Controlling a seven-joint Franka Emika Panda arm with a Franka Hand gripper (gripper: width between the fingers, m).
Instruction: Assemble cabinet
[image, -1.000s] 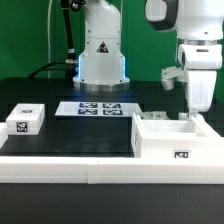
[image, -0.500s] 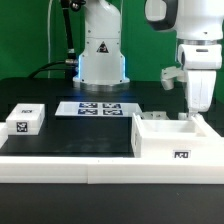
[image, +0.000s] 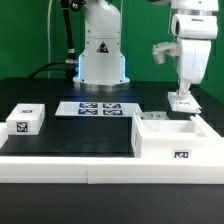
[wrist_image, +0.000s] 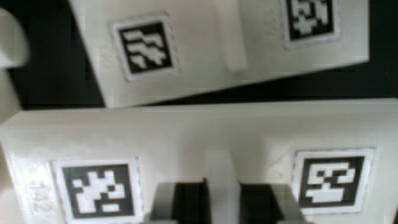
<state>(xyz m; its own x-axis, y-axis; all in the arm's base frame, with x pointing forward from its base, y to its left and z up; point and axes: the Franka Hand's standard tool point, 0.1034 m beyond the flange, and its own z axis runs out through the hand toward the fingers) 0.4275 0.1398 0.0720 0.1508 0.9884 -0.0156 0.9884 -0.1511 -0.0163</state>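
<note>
The cabinet (image: 170, 138), an open white box with a tag on its front, stands at the front of the exterior view's right. My gripper (image: 183, 94) hangs above and just behind it, shut on a small white tagged piece (image: 183, 101) held clear of the box. In the wrist view my gripper (wrist_image: 226, 205) has its dark fingers (wrist_image: 187, 205) against that piece (wrist_image: 214, 140), which carries two tags. Beyond it lies another white face with two tags (wrist_image: 196, 50). I cannot tell which part that face belongs to.
A small flat white tagged block (image: 25, 120) lies at the exterior view's left. The marker board (image: 95, 108) lies flat in the middle, before the robot base (image: 102, 55). A long white rail (image: 70, 165) runs along the front of the black table.
My gripper has risen from beside the cabinet's back wall and shifted toward the exterior view's left. The small white tagged piece has come up with it.
</note>
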